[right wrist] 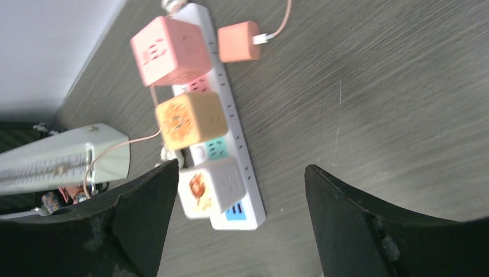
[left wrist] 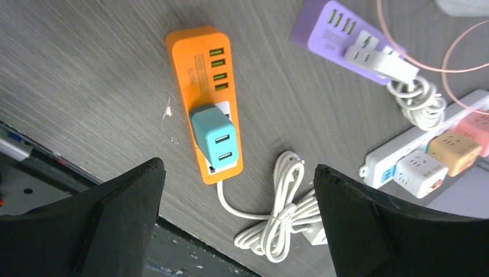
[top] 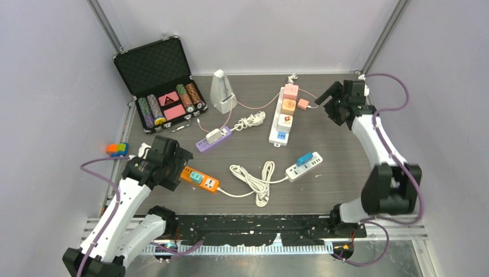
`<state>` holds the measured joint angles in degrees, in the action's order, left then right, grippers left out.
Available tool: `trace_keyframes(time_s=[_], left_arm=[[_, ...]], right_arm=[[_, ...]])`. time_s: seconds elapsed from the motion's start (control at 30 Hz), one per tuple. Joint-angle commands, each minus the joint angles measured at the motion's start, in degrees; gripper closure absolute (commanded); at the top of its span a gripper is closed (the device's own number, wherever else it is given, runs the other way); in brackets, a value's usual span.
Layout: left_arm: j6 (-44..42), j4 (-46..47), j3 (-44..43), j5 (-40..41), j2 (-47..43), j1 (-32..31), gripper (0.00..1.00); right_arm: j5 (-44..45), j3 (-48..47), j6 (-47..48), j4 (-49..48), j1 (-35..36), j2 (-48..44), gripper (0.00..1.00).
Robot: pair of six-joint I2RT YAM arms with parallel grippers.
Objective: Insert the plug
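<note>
A teal plug (left wrist: 214, 135) stands in a socket of the orange power strip (left wrist: 202, 63), seen also from above as the teal plug (top: 196, 177) on the orange strip (top: 206, 183). My left gripper (left wrist: 237, 167) is open just behind that strip, touching nothing; from above the left gripper (top: 175, 167) sits at the strip's left end. My right gripper (right wrist: 241, 167) is open to the right of the long white strip (right wrist: 242, 173), which carries pink, orange and white cubes. A small orange plug (right wrist: 239, 41) on a pink cord lies beside it. From above, the right gripper (top: 324, 99) hovers near that orange plug (top: 303, 104).
A purple strip (top: 213, 138), a white strip with a blue plug (top: 304, 165) and a coiled white cable (top: 256, 180) lie mid-table. A metronome (top: 221, 91) and an open chip case (top: 161, 86) stand at the back left. Small coloured blocks (top: 117, 149) sit at the left edge.
</note>
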<state>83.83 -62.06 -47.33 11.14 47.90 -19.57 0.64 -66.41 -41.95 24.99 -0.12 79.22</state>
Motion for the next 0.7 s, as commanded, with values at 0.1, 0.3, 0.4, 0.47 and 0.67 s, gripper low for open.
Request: trace_keyframes(time_s=[0.1,0.3,0.4,0.47,0.67], left_arm=[[-9.1,8.1,0.0,8.5,-9.0,0.4,0.00],[-22.1,24.5,5.2,9.5,-17.9,0.5,0.00],[-25.0,31.0,7.9,10.1,-21.1,0.4,0.00],[-26.4,33.0,8.3,10.8,-21.9,0.5,0.01],[-29.1,31.8,5.5,13.2,-19.6,0.4,0.00]], right_arm=[[-15.5,-8.0,-5.6,-12.4,-6.7,21.7,0.28],[-18.9,-13.2,-14.2,-21.3,-7.4,33.8,0.28],[-18.3,-16.4,-16.9,-21.5,-7.4,37.6,0.29],[-16.9,-17.8,-18.7,-20.9,-7.4,40.2,0.31],[-13.7,-22.0,-20.4,-16.9,-7.2,44.8,0.43]])
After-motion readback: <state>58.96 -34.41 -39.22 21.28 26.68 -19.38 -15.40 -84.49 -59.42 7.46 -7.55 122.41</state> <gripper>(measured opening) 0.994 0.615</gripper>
